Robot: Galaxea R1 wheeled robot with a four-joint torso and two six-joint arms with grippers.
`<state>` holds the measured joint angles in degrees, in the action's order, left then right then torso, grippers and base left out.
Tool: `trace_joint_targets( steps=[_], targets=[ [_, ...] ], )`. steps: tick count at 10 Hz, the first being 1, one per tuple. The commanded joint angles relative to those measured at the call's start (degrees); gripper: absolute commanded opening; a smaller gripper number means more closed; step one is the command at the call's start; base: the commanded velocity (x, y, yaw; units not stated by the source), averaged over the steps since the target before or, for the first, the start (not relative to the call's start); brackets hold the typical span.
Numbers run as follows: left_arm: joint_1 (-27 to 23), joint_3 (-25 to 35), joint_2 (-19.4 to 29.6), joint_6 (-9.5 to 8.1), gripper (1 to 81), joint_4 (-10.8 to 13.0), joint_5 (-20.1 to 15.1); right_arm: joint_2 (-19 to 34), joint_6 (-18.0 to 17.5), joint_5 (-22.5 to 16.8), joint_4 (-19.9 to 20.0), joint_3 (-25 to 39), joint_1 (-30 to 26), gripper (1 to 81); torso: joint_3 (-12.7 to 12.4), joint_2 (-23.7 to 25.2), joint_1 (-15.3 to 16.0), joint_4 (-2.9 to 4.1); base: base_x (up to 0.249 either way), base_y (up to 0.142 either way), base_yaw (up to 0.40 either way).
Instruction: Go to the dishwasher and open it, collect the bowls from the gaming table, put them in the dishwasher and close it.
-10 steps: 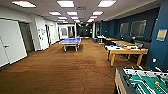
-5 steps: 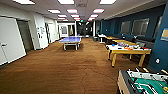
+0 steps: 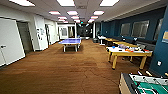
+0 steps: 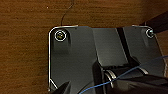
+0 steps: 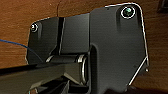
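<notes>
The gaming table (image 3: 130, 53), white-topped with yellow edging and legs, stands at the right of a long room, some way ahead of me. Colourful boxes lie on it. A small bright-blue bowl (image 3: 113, 47) sits toward its far left corner. The dishwasher is out of view. Both wrist views look down past my own dark plate at brown carpet (image 4: 25, 50), and neither arm holds anything that I can make out.
A blue ping-pong table (image 3: 71, 41) stands mid-room ahead. A green-field foosball table (image 3: 145, 85) is close at my lower right. More tables (image 3: 112, 40) line the dark-blue right wall. White doors (image 3: 10, 42) run along the left wall. Wide brown carpet lies between.
The whole head view has shifted slightly: I have rolled forward a little, and the foosball table has slid lower and to the right. Nothing in the room itself has moved.
</notes>
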<state>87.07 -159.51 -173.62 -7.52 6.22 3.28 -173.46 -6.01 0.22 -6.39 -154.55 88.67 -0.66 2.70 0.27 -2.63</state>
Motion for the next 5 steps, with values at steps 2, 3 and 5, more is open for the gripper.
trace_joint_targets(
  steps=[2,3,5],
  targets=[
    [-3.3,-0.1,0.2,-0.04,81.1,-0.2,-2.6,-0.1,0.1,-2.9,-0.1,0.2,-2.7,81.1,0.0,0.0,0.0,0.00,0.168,0.000,0.000],
    [-3.3,-0.1,0.2,0.05,81.1,-0.2,-2.6,0.0,0.1,-2.9,0.0,0.2,-2.7,81.1,0.0,0.0,0.0,0.00,0.170,0.000,0.000],
    [-3.3,-0.1,0.2,0.05,81.1,-0.2,-2.6,-0.1,0.1,-2.9,-0.1,0.3,-2.7,81.1,0.0,0.0,0.0,0.00,0.171,0.000,0.000]
  ],
)
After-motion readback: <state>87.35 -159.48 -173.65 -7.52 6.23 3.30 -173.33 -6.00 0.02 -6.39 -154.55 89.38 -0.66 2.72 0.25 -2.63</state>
